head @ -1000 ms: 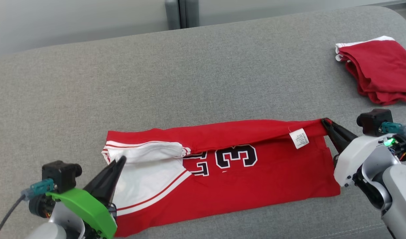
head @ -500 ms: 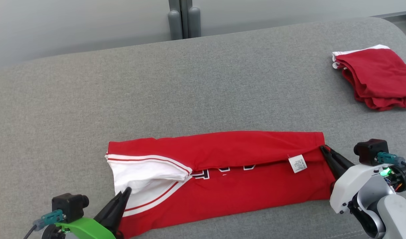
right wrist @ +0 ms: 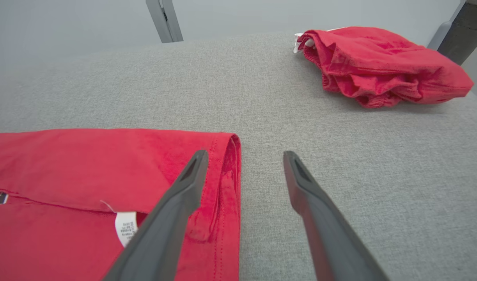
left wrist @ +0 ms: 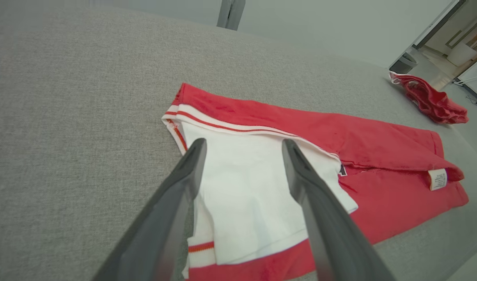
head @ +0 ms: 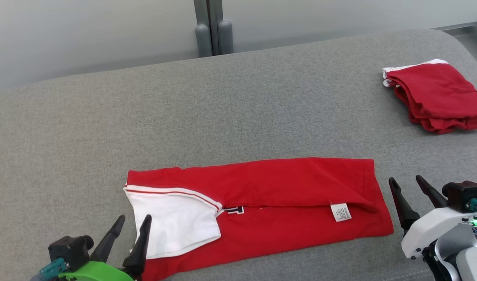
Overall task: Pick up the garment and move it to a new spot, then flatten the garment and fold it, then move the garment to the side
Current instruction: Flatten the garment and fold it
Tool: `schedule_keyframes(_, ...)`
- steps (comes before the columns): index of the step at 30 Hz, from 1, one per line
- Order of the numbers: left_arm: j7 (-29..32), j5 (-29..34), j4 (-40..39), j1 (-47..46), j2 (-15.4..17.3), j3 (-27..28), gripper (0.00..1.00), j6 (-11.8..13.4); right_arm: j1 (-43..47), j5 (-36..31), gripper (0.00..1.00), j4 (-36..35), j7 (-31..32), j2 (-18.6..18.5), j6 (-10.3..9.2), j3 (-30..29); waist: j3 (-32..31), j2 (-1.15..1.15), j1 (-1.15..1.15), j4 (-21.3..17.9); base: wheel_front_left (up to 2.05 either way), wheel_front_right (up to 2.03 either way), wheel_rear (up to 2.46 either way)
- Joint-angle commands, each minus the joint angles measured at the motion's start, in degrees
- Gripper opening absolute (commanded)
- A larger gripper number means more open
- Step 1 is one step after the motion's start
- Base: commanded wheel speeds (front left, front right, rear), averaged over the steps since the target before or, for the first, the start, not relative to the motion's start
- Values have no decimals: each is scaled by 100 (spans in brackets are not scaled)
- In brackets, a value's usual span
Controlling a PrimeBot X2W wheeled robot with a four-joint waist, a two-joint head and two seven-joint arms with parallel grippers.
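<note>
The garment (head: 269,183), a red jersey with a white panel at its left end, lies folded lengthwise in a long strip on the grey cushion. Its top flap covers most of the black lettering, and a white label (head: 341,212) sticks out near the right end. My left gripper (head: 135,217) is open at the strip's left end, and in the left wrist view its fingers (left wrist: 244,141) hover over the white panel (left wrist: 254,195) without holding it. My right gripper (head: 404,179) is open just off the right end, one finger (right wrist: 176,207) over the red hem (right wrist: 226,171).
A second red garment (head: 437,93) lies bunched in a folded pile at the cushion's far right, also in the right wrist view (right wrist: 378,62). The grey cushion (head: 238,109) stretches behind the strip. A grey post (head: 211,27) stands against the pale wall beyond.
Both grippers have opened and let go of the garment's edge. The upper flap now lies flat over the lower half, hiding the number. The head camera has also shifted.
</note>
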Motion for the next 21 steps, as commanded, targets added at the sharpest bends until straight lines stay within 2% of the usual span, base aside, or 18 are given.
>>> schedule_keyframes(1,-55,143,-40,39,-76,75,100,82,48,-99,100,-20,-51,46,-6,-56,-4,0,0,12,0,0,0)
schedule_keyframes(10,-109,605,10,-144,-632,451,100,251,-152,-381,100,288,-381,410,-6,-142,-23,0,0,159,0,0,0)
schedule_keyframes(21,-106,1299,203,-90,-1169,1096,100,91,-407,-955,100,1589,-1081,632,-6,-231,76,0,0,363,0,0,0)
